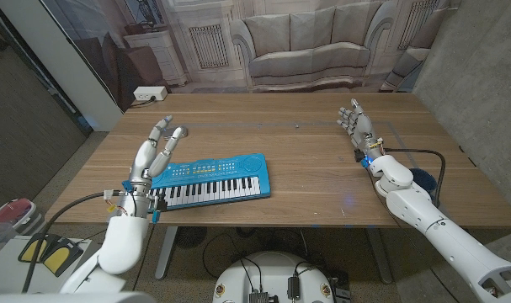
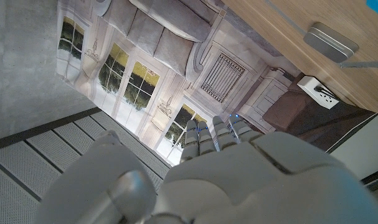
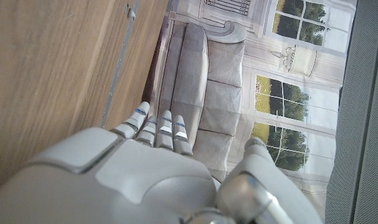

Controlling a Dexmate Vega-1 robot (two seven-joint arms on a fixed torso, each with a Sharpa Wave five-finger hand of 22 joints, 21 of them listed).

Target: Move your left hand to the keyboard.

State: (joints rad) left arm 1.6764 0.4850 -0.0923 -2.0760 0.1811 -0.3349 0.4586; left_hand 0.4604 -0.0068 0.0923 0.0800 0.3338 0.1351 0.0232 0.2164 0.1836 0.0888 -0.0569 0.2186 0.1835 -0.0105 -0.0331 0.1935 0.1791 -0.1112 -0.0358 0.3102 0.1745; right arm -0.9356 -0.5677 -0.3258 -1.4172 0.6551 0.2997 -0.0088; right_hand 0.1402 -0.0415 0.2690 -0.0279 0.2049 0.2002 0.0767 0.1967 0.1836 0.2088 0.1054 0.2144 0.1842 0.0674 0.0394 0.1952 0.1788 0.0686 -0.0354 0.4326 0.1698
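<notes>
Blue keyboard (image 1: pixel 211 178) just under left hand (image 1: pixel 152 151).

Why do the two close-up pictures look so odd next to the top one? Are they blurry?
Head view: evenly lit and sharp, the keyboard crisp. Left wrist view: turned, left hand close and soft. Right wrist view: also turned, right hand blurred, the table grain smeared.

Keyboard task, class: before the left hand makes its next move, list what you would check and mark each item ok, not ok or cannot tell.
1. Keyboard lies on the table, uncovered: ok.
2. Left hand holds nothing, fingers apart: ok.
3. Left hand is above the keyboard's left end: ok.
4. Left hand touches the keys: cannot tell.
5. Right hand stays far from the keyboard: ok.
</notes>
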